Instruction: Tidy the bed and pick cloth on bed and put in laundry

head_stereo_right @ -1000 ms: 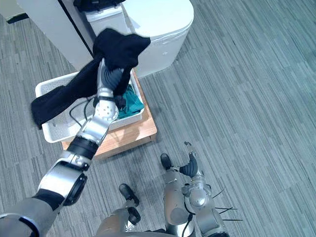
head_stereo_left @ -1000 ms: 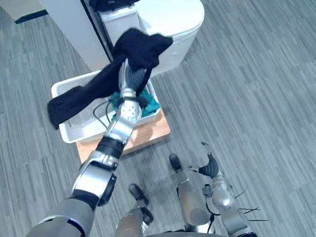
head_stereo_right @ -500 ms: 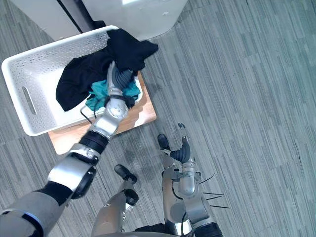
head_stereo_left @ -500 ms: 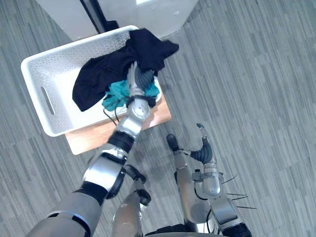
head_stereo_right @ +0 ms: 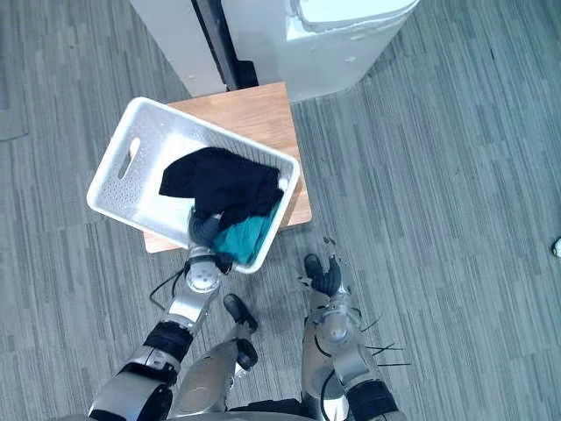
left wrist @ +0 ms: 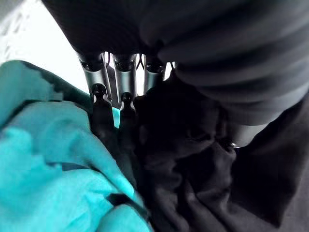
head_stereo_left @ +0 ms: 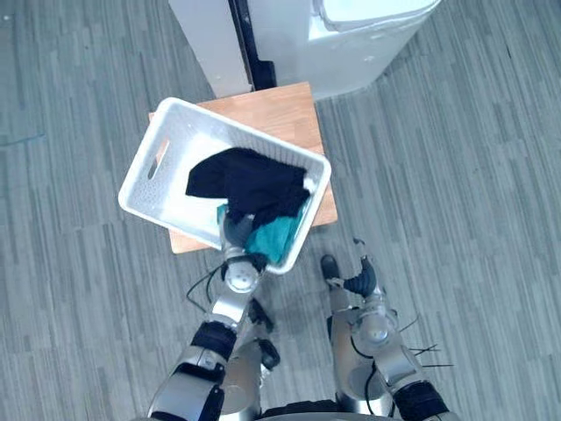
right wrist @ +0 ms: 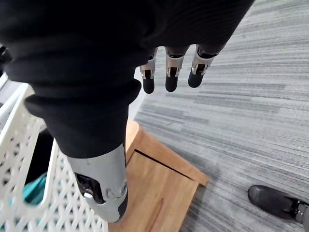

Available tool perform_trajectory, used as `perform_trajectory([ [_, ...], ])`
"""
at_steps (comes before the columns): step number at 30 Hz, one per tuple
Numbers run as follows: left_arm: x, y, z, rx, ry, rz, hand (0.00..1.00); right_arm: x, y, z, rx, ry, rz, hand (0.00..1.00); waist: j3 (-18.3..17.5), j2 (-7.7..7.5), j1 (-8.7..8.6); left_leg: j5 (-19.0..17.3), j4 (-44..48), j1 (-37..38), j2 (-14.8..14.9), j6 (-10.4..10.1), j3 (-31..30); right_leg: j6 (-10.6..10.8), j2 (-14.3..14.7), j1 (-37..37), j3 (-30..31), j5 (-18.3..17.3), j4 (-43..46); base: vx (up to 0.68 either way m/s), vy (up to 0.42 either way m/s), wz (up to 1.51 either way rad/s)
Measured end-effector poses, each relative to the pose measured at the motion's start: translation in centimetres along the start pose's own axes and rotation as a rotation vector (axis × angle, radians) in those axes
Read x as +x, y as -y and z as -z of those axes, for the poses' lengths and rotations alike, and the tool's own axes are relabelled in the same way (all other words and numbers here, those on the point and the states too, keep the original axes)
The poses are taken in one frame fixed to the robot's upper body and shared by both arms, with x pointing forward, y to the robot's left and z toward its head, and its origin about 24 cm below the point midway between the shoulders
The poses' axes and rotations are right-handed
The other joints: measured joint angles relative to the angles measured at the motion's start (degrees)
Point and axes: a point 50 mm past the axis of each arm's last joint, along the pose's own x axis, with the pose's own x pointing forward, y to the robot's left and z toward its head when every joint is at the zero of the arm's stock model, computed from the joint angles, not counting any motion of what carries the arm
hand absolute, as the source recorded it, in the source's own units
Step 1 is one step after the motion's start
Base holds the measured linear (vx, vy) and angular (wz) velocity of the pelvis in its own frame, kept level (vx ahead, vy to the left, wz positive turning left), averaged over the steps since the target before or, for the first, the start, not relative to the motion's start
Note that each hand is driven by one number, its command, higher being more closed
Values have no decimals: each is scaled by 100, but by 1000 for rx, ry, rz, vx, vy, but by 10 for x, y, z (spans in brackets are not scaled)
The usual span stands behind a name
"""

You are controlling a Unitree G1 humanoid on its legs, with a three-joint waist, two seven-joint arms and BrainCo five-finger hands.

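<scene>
- A white plastic laundry basket [head_stereo_left: 151, 167] with perforated walls and a cut-out handle stands on a low square platform of light wood [head_stereo_left: 272, 105]. It is turned diagonally, so its near corner reaches over the platform's near edge.
- The platform stands on a floor of grey striped planks [head_stereo_left: 456, 175]. Just behind its far edge are a tall white panel [head_stereo_left: 206, 44] and a white box-shaped unit with a rounded lid [head_stereo_left: 351, 35].
- The task's cloth, a crumpled black garment [head_stereo_left: 250, 184], lies inside the basket. It spreads from the middle toward the near corner and the right wall.
- A bunched teal cloth [head_stereo_left: 273, 237] lies in the near corner of the basket, partly under the black garment and touching it.
- The left hand [head_stereo_left: 233, 232] is down inside the basket at that near corner, with its arm rising over the near rim.
- In the left wrist view this hand is pushed between the black garment and the teal cloth. Both cloths partly cover it, so I cannot tell whether it is open or closed on cloth.
- The right hand [head_stereo_right: 326, 276] hangs low over the floor, near the platform's near right corner but apart from it.
- In the right wrist view its fingers [right wrist: 174, 72] are relaxed and nearly straight, and the thumb stands apart. The hand is open and holds nothing.
</scene>
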Motion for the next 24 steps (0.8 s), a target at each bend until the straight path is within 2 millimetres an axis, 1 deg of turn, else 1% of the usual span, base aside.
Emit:
perform_trajectory([
  [2,4,-16,-2,-2,13,-54,0,-2,0,3,0,-11,-3,0,-1,-2,0,18,0,73,-11,28,-29,22,-3,84,-16,-19,0,38,-18,5],
  [6,11,-34,-12,-21,55,-132,0,-7,0,12,7,-48,-14,0,-22,-13,0,19,15,167,0,33,-111,2,-5,227,-98,-4,-1,50,-13,9],
  [8,13,-41,-13,-25,60,-160,0,-10,1,16,7,-63,-14,0,-152,-14,7,19,31,160,13,33,-118,1,6,231,-103,-3,-6,72,-17,3],
  [10,11,-51,-8,-23,50,-189,0,-14,-1,21,7,-82,-36,0,-439,-10,4,10,33,171,41,41,-116,-1,35,244,-99,-2,-14,81,-19,-3],
  [13,11,-57,-9,-31,59,-210,0,-18,0,23,13,-84,-39,0,-531,-20,4,-4,33,300,80,50,-119,-3,73,377,-97,-1,-14,58,-25,1],
  [14,11,-58,-11,-33,65,-211,0,-19,1,27,17,-95,-42,0,-607,-24,15,-6,30,297,86,47,-127,-5,77,377,-98,-3,-19,0,0,0],
  [16,10,-61,-9,-37,61,-216,0,-22,1,30,19,-110,-47,0,-694,-42,19,-24,0,329,79,24,-166,-98,69,435,-109,-72,-26,3,-37,8],
  [18,5,-66,-3,-51,41,-231,0,-26,1,36,17,-134,-47,0,-827,-32,-3,-25,-1,379,107,19,-191,-87,90,495,-131,-144,-24,4,-46,8],
  [19,1,-70,1,-59,28,-239,0,-29,2,43,11,-161,-50,0,-891,-31,5,-24,-2,449,128,18,-204,-103,110,573,-146,-157,-22,18,-42,7],
  [20,-4,-74,9,-60,1,-233,0,-32,2,53,4,-204,-63,0,-985,-25,13,-20,-2,523,137,24,-218,-138,122,656,-164,-182,-19,17,-39,6],
  [21,-7,-76,15,-57,-16,-231,0,-34,1,59,-1,-228,-72,0,-1062,-22,16,-20,-3,548,141,25,-221,-145,127,682,-172,-196,-18,28,-27,9],
  [22,-16,-78,27,-58,-61,-224,0,-39,-2,69,-7,-275,-88,0,-1192,-8,28,-18,0,609,129,27,-252,-180,132,762,-277,-218,-12,38,-24,18],
  [23,-24,-80,37,-67,-103,-217,0,-44,-1,78,0,-322,-88,0,-1231,-1,73,-20,0,732,141,25,-286,-213,140,917,-327,-242,-8,39,-21,18],
  [24,-29,-81,43,-71,-126,-213,0,-47,-2,83,5,-345,-90,0,-1299,-4,137,-30,-1,765,151,11,-284,-234,147,948,-339,-256,-8,26,-21,16],
])
